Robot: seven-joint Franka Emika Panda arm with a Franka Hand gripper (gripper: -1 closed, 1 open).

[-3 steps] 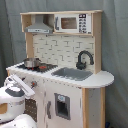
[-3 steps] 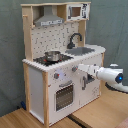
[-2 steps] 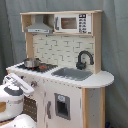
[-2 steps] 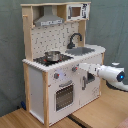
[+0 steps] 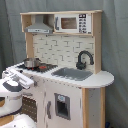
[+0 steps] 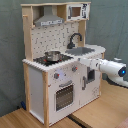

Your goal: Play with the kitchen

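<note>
The robot's hand (image 6: 81, 60) reaches in from the second exterior view's right and is in the air in front of the front edge of the kitchen (image 6: 50, 85) counter; whether its fingers are open or closed, or grip anything, cannot be told. Behind it the white arm (image 6: 111, 67) stretches off to the second exterior view's right edge. Compared with a second ago, the hand has moved almost straight up, in front of the cabinet, to about counter height. In the first exterior view the hand (image 5: 24, 81) and bulky white arm (image 5: 11, 95) enter from the first exterior view's lower left, in front of the cabinet's knobs, not touching the counter. The kitchen, white and light wood, stands on a wooden tabletop (image 6: 20, 120) before a grey curtain (image 6: 112, 25), unmoved since the earlier frames. A small metal pot (image 6: 52, 55) sits on the stove (image 6: 42, 60). Beside it is the grey sink (image 6: 85, 50) with a black faucet (image 6: 75, 39) curving over it. Below the stove is the oven door (image 6: 64, 95). Above, a grey hood (image 6: 48, 21) hangs next to a small microwave (image 6: 76, 11).
</note>
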